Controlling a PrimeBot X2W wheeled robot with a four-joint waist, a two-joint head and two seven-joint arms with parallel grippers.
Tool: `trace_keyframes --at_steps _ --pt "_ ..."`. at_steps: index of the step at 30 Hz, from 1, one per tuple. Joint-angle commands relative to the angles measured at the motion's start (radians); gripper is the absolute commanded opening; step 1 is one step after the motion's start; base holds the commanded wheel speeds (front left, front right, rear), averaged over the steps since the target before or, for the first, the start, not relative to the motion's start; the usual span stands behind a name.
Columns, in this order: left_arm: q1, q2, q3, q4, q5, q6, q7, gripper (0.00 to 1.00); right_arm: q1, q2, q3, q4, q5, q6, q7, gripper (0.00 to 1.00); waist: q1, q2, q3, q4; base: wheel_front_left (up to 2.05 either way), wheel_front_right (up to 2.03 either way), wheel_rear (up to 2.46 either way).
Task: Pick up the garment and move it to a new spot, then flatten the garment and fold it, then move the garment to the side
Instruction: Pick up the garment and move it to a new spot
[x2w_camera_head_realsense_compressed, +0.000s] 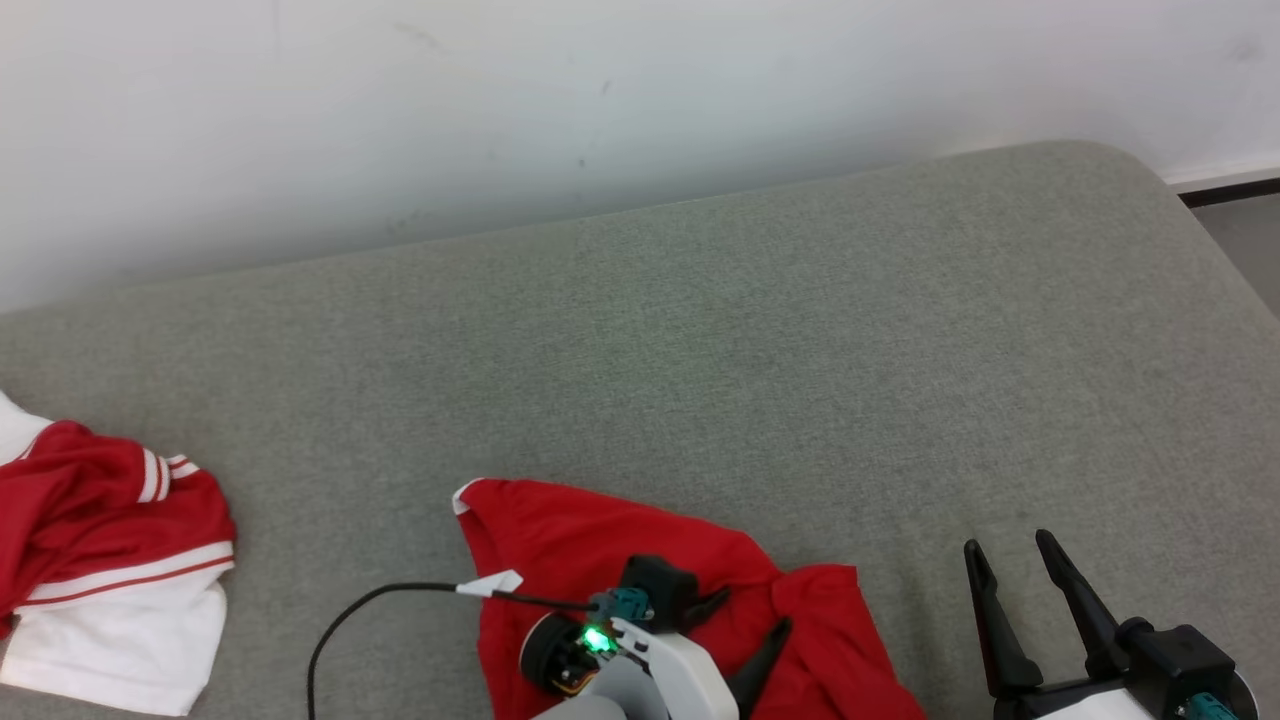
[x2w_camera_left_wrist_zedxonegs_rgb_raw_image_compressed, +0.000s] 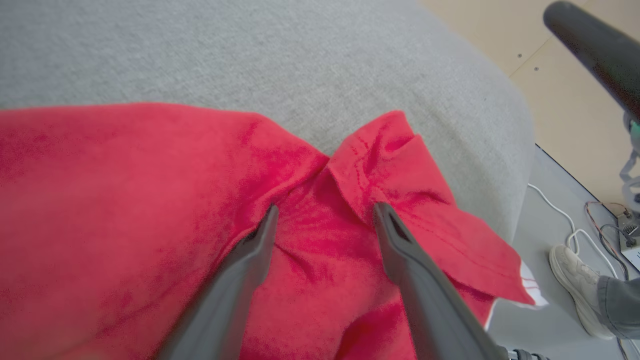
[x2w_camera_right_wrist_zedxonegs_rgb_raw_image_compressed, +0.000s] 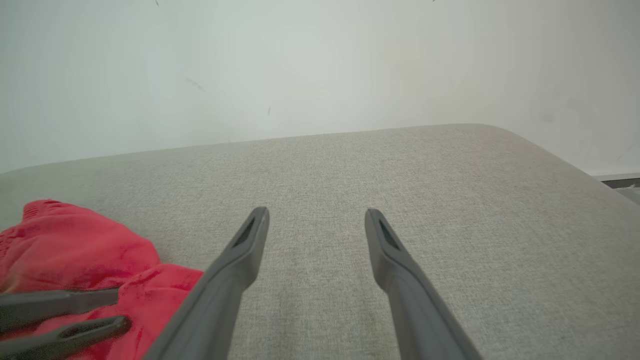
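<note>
At near centre of grey cushion (x2w_camera_head_realsense_compressed: 700, 330): crumpled red garment (x2w_camera_head_realsense_compressed: 560, 540) under left gripper (x2w_camera_left_wrist_zedxonegs_rgb_raw_image_compressed: 326, 209), jaws spread astride a crease, clamping nothing, probably placed for flattening. Near right, right gripper (x2w_camera_head_realsense_compressed: 1008, 545) spread over bare cushion.

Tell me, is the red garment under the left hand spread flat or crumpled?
Crumpled. The red garment lies bunched on the grey cushion, with creases and a turned-over flap beside the open left hand.

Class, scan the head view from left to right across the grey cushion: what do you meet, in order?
First the red-and-white striped garment → black cable → plain red garment → right tool.
</note>
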Motion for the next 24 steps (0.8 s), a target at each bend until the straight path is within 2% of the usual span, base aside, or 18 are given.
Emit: trace_keyframes --at_steps 1,9,17,24 --pt "0.017 0.008 0.013 0.014 -0.014 -0.001 -0.045 1.0 0.011 -0.006 -0.005 0.002 -0.003 -0.002 0.001 1.0 -0.0001 -0.0001 -0.012 0.024 0.0 0.0 0.0" --pt "0.059 0.022 0.082 -0.02 0.018 0.012 -0.111 1.0 0.035 -0.021 -0.019 -0.004 -0.007 -0.002 0.001 1.0 -0.0001 -0.0001 -0.049 0.085 0.0 0.0 0.0" --pt "0.233 0.131 0.32 -0.298 0.171 0.089 -0.11 1.0 0.061 -0.041 -0.041 -0.026 -0.019 -0.002 0.001 1.0 -0.0001 -0.0001 -0.112 0.141 0.0 0.0 0.0" --pt "0.409 0.191 0.488 -0.468 0.284 0.11 -0.111 1.0 0.085 -0.055 -0.067 -0.037 -0.022 -0.002 0.001 1.0 -0.0001 -0.0001 -0.144 0.182 0.0 0.0 0.0"
